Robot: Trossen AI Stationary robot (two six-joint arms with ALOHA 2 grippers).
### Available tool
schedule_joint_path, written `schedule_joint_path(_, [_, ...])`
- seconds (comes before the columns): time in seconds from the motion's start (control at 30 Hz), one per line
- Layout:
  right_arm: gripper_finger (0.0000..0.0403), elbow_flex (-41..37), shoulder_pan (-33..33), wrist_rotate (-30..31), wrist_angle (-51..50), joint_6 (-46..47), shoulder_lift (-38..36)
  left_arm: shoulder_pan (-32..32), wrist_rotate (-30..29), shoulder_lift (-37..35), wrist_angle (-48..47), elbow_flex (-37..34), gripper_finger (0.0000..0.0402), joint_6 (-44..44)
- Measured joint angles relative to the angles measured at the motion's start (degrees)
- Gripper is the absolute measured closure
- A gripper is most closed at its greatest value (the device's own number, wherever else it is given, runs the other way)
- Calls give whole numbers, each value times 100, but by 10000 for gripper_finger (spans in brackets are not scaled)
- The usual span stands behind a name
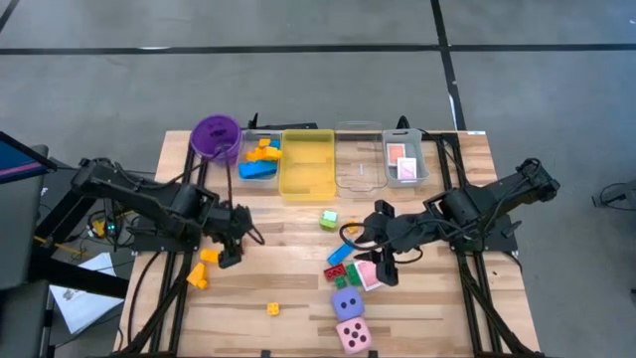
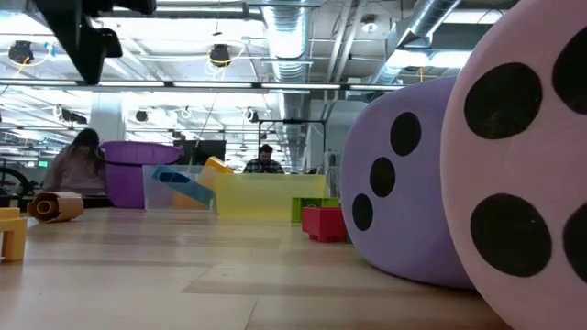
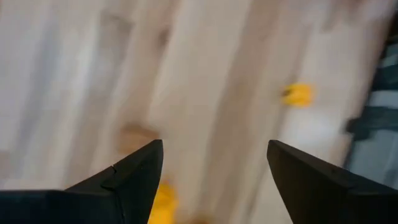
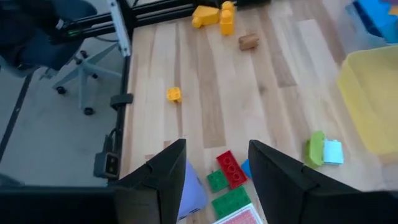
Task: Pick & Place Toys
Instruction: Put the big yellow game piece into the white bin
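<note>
the sorting looks partly done — a clear tray point(image 1: 260, 159) at the back of the counter point(image 1: 417, 318) already holds blue and orange bricks point(image 1: 262, 152), and another clear tray point(image 1: 405, 162) on the right holds pink-backed cards point(image 1: 401, 154). the yellow tray point(image 1: 306, 164) and the clear one point(image 1: 359, 159) beside it look empty from above, and the purple cup point(image 1: 216, 136) stands at the left end of the row.

plenty is left. the purple die point(image 1: 346, 303) and the pink die point(image 1: 353, 334) sit touching near the front edge, with a cluster of red and green bricks point(image 4: 228, 174) and a loose card point(image 1: 369, 274) just behind them. a green brick point(image 1: 329, 219) lies alone near the yellow tray, orange pieces point(image 1: 202, 267) lie on the left, and a small yellow brick point(image 1: 273, 309) sits by itself towards the front.

the left gripper point(image 3: 211, 168) hangs above the orange pieces with its fingers spread and nothing between them. the right gripper point(image 4: 214, 174) hovers over the brick cluster — fingers also spread, empty. i'd say well under half is away.
</note>
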Motion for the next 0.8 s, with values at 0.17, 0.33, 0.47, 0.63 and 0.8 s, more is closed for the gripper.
schedule_joint_path(0.17, [235,0,-6,342,2,178,0,-5,-293,-12,-233,-63,119,297])
schedule_joint_path(0.33, [235,2,11,812,14,214,124,-7,-256,-33,-262,-375,119,485])
schedule_joint_path(0.47, [235,15,15,838,105,342,297,-3,371,-31,-307,-664,119,439])
schedule_joint_path(0.63, [235,-2,68,719,259,316,693,-5,942,-43,-672,-960,119,881])
schedule_joint_path(0.8, [235,-2,83,359,438,315,1141,-87,996,-63,-1046,-1219,119,1295])
